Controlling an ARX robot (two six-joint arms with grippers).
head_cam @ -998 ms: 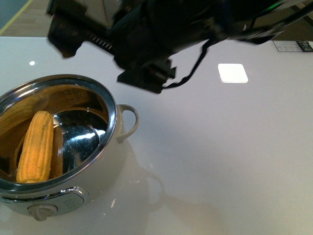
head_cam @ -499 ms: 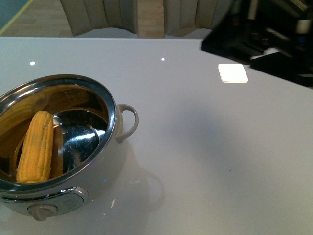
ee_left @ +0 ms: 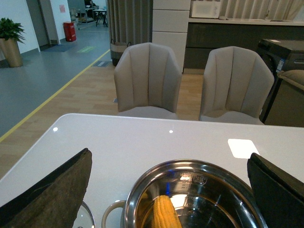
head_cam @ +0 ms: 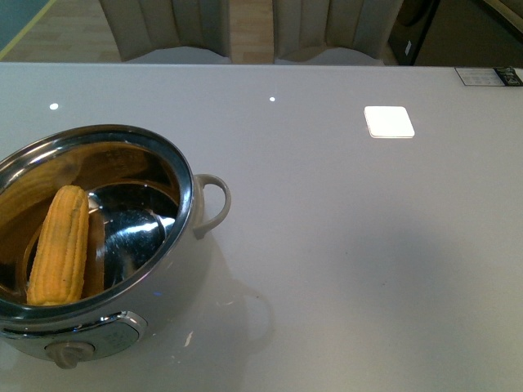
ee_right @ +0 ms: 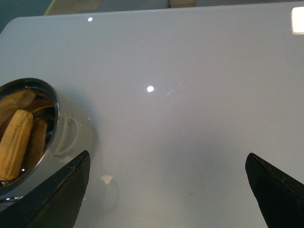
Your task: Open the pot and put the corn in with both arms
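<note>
**A:** Where are the hands?

**B:** The left gripper point(ee_left: 168, 190), seen from its own wrist camera, has its two flat black fingers point(ee_left: 52, 190) spread wide with nothing between them. It hangs above the pot, looking out across the table. The right gripper point(ee_right: 166, 190) is spread just as wide and also empty, over bare tabletop. Neither arm appears in the front view.

**A:** And the biggest thing in the scene?

**B:** A broad, glossy grey-white table point(head_cam: 343, 245). At its near left sits the large round cream-white electric pot with a shiny steel interior point(head_cam: 184, 269), lid off, loop handle pointing toward the table's middle and front knob facing the robot.

**A:** Is the corn in it?

**B:** Yes. The tapered yellow-orange corn cob point(head_cam: 61, 245) lies inside, leaning against the left inner wall, its long axis running roughly from the near side to the far side.

**A:** Which arm is nearer?

**B:** The left: the pot is directly below it. From the right gripper the pot lies off to the robot's left, apart from it. A clear rounded edge point(ee_left: 85, 216) beside the pot may be the lid; I can't tell for sure. The job looks done.
</note>
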